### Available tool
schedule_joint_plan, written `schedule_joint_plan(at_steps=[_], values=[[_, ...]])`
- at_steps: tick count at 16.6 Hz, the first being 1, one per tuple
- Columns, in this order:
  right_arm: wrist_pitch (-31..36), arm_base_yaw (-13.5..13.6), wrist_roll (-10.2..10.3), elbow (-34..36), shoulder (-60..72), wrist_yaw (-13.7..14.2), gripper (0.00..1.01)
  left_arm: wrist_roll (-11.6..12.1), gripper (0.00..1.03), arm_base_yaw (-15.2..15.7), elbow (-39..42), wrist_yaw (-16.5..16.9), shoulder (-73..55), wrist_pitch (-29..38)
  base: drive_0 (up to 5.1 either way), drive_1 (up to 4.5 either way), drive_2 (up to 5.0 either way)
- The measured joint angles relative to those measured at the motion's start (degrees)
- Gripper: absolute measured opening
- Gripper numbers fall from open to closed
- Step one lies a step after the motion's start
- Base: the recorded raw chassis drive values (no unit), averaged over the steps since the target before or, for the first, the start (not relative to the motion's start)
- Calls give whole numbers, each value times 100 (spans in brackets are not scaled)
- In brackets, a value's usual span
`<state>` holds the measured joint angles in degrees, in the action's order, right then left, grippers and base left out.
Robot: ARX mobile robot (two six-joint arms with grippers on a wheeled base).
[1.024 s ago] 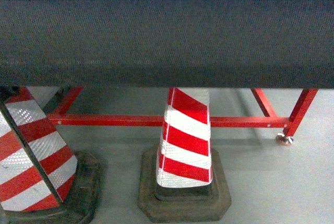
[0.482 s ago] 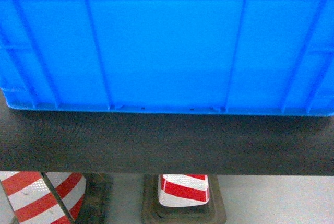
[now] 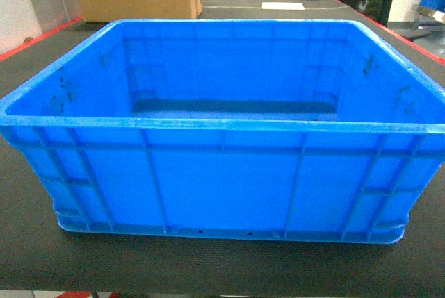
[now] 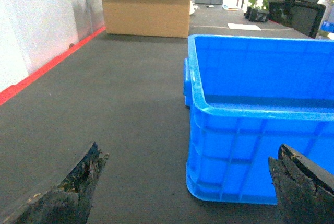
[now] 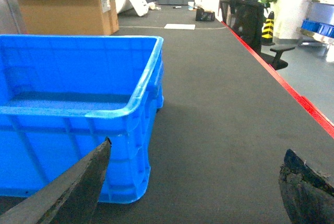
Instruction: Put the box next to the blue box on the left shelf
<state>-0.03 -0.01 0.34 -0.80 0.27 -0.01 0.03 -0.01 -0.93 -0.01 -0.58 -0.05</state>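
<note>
One box (image 3: 222, 166) sat empty on the dark mat table (image 3: 208, 267), ungrasped; a shelf with more blue boxes showed in the right background. Left gripper (image 4: 188, 192) and right gripper (image 5: 193, 187) were spread wide, flanking its near corners without touching; cardboard carton (image 4: 146, 7) stood well behind. Task seemed barely begun; grasp, lift, carry all remained.

Head view: my arms are out of frame. The crate (image 3: 222, 131) near wall hides most of its floor; its left and right edges are cropped. Left wrist view: crate's right side cut off, my left gripper (image 4: 188, 192) shows fingertips only. Right wrist view: crate's left part cropped, right gripper (image 5: 195, 187) fingertips partly cropped. Cardboard box (image 5: 65, 2) lettering too small to read.
</note>
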Motion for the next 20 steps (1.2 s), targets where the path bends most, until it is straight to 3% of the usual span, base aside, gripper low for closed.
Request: schedule_joint_plan(at_steps=[20], values=[[-31, 0, 0, 0, 0, 0, 98, 0, 98, 0, 0, -2, 0, -26, 0, 0, 0]])
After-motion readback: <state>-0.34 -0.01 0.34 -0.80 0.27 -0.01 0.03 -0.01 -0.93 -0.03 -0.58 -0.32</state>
